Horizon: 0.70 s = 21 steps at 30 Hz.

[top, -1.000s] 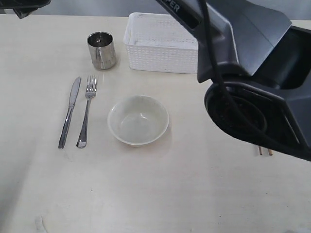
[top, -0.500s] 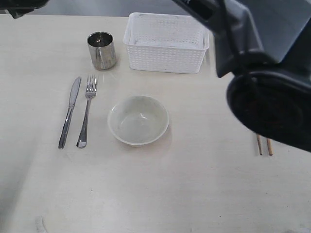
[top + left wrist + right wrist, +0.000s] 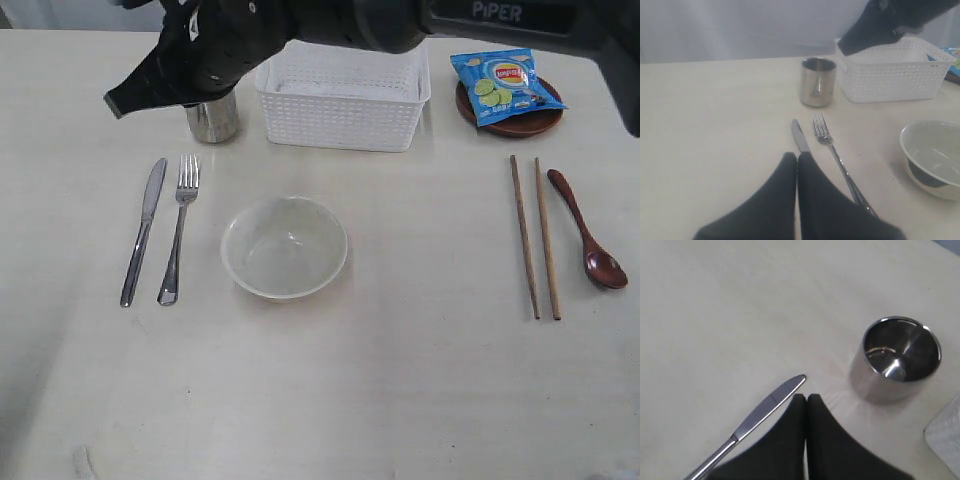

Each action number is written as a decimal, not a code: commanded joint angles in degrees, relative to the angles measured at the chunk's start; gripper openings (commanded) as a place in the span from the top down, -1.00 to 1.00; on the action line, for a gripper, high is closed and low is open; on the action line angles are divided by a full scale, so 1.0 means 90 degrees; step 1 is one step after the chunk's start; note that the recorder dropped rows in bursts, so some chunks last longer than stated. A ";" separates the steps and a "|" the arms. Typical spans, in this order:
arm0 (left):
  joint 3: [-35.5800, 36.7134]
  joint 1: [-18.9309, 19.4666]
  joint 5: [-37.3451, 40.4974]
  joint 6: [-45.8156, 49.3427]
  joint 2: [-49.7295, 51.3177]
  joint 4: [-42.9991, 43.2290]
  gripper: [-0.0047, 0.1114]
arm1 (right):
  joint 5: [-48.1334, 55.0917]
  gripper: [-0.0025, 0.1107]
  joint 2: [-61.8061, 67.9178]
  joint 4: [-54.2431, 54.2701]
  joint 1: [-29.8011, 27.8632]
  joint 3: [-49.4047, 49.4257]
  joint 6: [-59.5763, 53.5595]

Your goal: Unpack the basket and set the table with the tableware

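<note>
Inspection of my hands first. My right hand (image 3: 806, 396) is clenched, its fingers pressed flat together, and it grasps nothing. It hangs over the desk (image 3: 400, 390). The tip of the knife (image 3: 771, 403) lies just beside its fingertips. The cup (image 3: 896, 357) stands near it on the other side, upright, polished steel, mirror-bright inside.

My left hand (image 3: 797, 156) is likewise clenched and empty. The knife blade shows just beyond its fingertips. The fork (image 3: 835, 155) lies alongside the knife, with its tines pointing away from this hand toward the cup. Past the fork, on the side away from the knife, sits the bowl (image 3: 935, 160), pale off-white and upright. Beyond the cup stands the basket (image 3: 895, 75), white plastic with perforated grid sides.

Writing: the right arm (image 3: 497, 11) bears "PIPER" in pale capitals.

Well apart from both hands, past the basket, a blue chip bag (image 3: 503, 85) lies on the small brown round plate (image 3: 520, 126). The bag carries a round red-and-yellow emblem and pictured green slices, but its lettering is too small to read.

On the far side of the bowl from my hands, the two wooden chopsticks (image 3: 535, 237) lie parallel. The dark reddish spoon (image 3: 585, 232) lies just beside them, its bowl end pointing away from the plate.
</note>
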 commanded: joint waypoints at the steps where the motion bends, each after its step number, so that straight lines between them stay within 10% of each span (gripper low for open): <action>1: 0.0021 -0.0037 -0.0013 0.0005 -0.0021 0.0005 0.92 | 0.0579 0.96 -0.0259 0.0554 -0.0108 0.0019 0.0042; 21: 0.0021 -0.0037 -0.0013 0.0005 -0.0021 0.0005 0.92 | 0.1684 0.96 -0.2653 0.0583 0.0126 0.0362 -0.0701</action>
